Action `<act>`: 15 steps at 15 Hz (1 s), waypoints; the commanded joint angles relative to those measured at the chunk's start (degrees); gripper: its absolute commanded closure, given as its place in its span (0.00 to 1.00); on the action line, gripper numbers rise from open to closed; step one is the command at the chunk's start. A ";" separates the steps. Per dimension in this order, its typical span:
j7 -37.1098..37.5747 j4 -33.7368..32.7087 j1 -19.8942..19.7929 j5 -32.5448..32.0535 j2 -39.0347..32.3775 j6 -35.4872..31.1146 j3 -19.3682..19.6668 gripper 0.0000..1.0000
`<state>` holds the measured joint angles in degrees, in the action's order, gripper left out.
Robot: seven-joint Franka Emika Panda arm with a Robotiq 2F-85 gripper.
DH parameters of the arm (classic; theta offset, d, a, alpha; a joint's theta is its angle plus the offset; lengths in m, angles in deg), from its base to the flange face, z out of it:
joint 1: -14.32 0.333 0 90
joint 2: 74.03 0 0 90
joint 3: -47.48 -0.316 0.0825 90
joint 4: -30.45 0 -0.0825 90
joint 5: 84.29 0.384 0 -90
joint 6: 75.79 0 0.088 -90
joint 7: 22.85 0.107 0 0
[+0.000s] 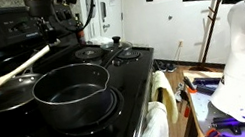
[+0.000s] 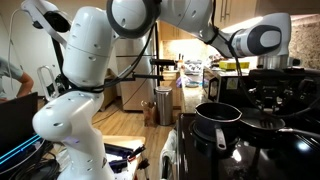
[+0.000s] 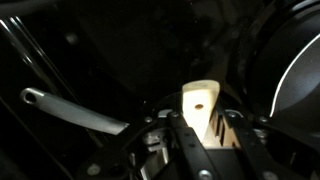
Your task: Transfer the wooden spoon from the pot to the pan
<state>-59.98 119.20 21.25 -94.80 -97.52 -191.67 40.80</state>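
Dark stovetop — murky pincer clasps wooden spoon by handle.

You have a white wall behind the black stove; far off, wooden cabinets stand above a pale wood floor

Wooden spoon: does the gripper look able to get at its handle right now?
Likely yes. In the wrist view the handle end of the wooden spoon sits between the fingers of the gripper, which seem closed on it. The pot stands aside, and nothing blocks the way.
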 commanded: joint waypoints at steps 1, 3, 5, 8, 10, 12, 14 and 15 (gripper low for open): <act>1.85 3.06 -0.80 1.76 1.51 0.86 -0.99 0.93; 2.13 4.35 -0.81 0.96 2.36 1.26 -0.59 0.93; 2.40 5.47 -1.00 0.40 3.55 1.96 -0.22 0.93; 3.04 6.43 -1.37 0.25 5.23 2.34 0.35 0.93; 3.06 6.77 -1.73 0.58 5.99 2.62 0.45 0.93; 3.02 7.23 -1.89 1.21 6.46 2.78 0.35 0.93; 2.66 7.75 -1.90 2.03 6.44 2.59 -0.01 0.93; 2.28 7.94 -1.90 2.61 6.24 2.64 -0.27 0.93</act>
<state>-58.29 124.82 20.01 -93.69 -92.83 -189.41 41.69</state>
